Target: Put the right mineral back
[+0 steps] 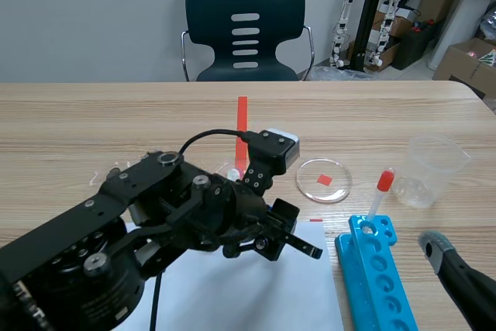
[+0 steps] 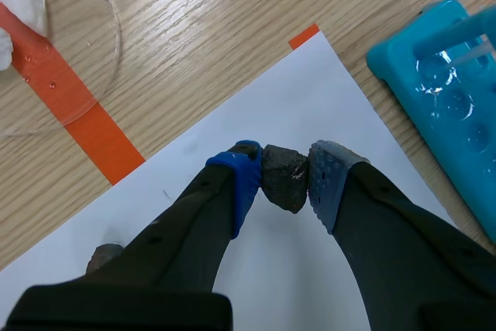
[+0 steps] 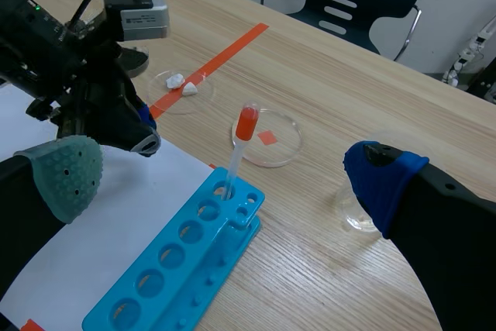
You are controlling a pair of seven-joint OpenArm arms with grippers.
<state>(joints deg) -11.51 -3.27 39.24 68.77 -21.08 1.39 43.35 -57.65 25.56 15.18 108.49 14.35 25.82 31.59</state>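
My jaws pinch a dark grey mineral (image 2: 284, 178) between their pads, over a white paper sheet (image 2: 310, 91). On the wooden counter (image 2: 194, 29) beside the sheet lies a blue rack (image 2: 449, 91); a clear dish (image 2: 105, 52) sits ahead.

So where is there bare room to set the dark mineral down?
The white paper is bare under the left tool holding the mineral, out to the blue rack. Beyond the paper's corner, rack, petri dish and cup crowd together.
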